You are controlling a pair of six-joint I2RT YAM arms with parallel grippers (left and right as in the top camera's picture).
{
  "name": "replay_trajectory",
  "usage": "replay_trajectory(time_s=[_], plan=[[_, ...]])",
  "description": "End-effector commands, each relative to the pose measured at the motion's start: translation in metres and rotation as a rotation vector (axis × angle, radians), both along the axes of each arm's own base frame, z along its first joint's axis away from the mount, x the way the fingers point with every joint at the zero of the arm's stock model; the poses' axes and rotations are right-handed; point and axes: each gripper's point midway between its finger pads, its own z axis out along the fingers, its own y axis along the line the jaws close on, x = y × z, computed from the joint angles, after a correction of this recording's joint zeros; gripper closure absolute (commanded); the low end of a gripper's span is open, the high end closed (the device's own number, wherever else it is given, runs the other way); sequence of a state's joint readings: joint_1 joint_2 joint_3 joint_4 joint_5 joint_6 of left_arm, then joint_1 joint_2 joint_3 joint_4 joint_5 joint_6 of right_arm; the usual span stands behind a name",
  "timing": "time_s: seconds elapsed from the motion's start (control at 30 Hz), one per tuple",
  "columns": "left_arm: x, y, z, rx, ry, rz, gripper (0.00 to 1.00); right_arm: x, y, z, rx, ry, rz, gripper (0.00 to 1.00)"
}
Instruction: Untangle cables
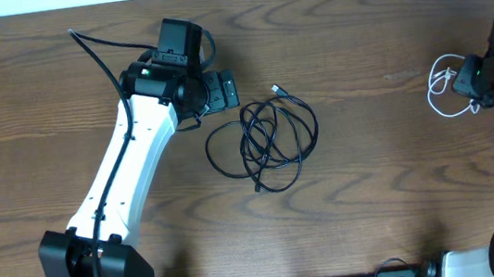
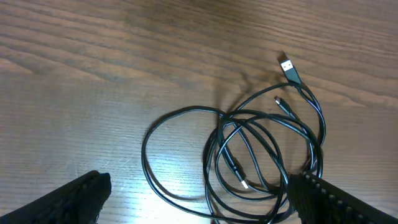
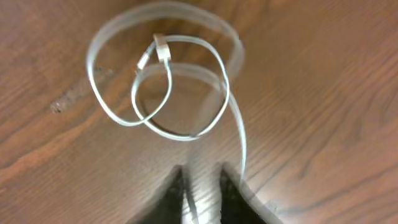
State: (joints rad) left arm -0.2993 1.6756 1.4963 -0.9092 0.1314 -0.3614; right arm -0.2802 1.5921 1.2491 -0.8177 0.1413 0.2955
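At the centre of the counter (image 1: 375, 198) the black cable (image 1: 261, 141) lies in a loose overlapping coil; the white cable (image 3: 163, 53) lies looped far right. Both should handle as light, limp and slick: pinch an outer loop or near an end, not the crossings. Left claw (image 2: 198, 183): spread wide beside the black coil, empty. Right claw (image 3: 204, 186): blurred at the white tail; pinching or released cannot be determined.
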Motion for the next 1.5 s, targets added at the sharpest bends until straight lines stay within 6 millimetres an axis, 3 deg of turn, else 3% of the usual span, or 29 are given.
replay_trajectory(time_s=[0.0, 0.07, 0.13, 0.37, 0.57, 0.73, 0.8, 0.83, 0.87, 1.07, 1.13, 1.2, 1.3, 1.37, 1.47], plan=[[-0.002, 0.001, -0.005, 0.017, 0.009, -0.011, 0.04, -0.003, -0.004, -0.008, -0.003, 0.033, -0.015, 0.38], [-0.002, 0.001, -0.005, 0.017, 0.009, -0.011, 0.04, -0.003, -0.004, -0.009, -0.001, 0.038, -0.015, 0.12], [-0.002, 0.001, -0.005, 0.017, 0.009, -0.011, 0.04, -0.003, -0.004, -0.009, -0.001, 0.038, -0.015, 0.04], [-0.002, 0.001, -0.005, 0.017, 0.009, -0.011, 0.04, 0.0, -0.002, -0.009, 0.015, 0.024, -0.008, 0.01], [-0.002, 0.001, -0.005, 0.017, 0.009, -0.011, 0.04, 0.013, 0.043, -0.01, 0.244, -0.041, 0.1, 0.03], [-0.002, 0.001, -0.005, 0.017, 0.009, -0.011, 0.04, 0.014, 0.078, -0.008, 0.383, -0.05, 0.175, 0.37], [-0.002, 0.001, -0.005, 0.017, 0.009, -0.011, 0.04, 0.012, 0.089, -0.011, 0.391, -0.034, 0.199, 0.65], [-0.002, 0.001, -0.005, 0.017, 0.009, -0.011, 0.04, 0.012, 0.095, -0.012, 0.392, -0.027, 0.214, 0.86], [-0.002, 0.001, -0.005, 0.017, 0.009, -0.011, 0.04, 0.011, 0.103, -0.014, 0.394, -0.019, 0.235, 0.99], [-0.002, 0.001, -0.005, 0.017, 0.009, -0.011, 0.04, 0.0, 0.149, -0.03, 0.414, 0.043, 0.327, 0.97], [-0.002, 0.001, -0.005, 0.017, 0.009, -0.011, 0.04, -0.003, 0.162, -0.036, 0.421, 0.053, 0.342, 0.84], [-0.002, 0.001, -0.005, 0.017, 0.009, -0.011, 0.04, -0.005, 0.179, -0.045, 0.427, 0.055, 0.368, 0.8], [-0.002, 0.001, -0.005, 0.017, 0.009, -0.011, 0.04, -0.008, 0.206, -0.058, 0.434, 0.042, 0.416, 0.59], [-0.002, 0.001, -0.005, 0.017, 0.009, -0.011, 0.04, -0.01, 0.233, -0.071, 0.443, 0.008, 0.469, 0.49], [-0.002, 0.001, -0.005, 0.017, 0.009, -0.011, 0.04, -0.014, 0.256, -0.082, 0.453, -0.025, 0.516, 0.45]])
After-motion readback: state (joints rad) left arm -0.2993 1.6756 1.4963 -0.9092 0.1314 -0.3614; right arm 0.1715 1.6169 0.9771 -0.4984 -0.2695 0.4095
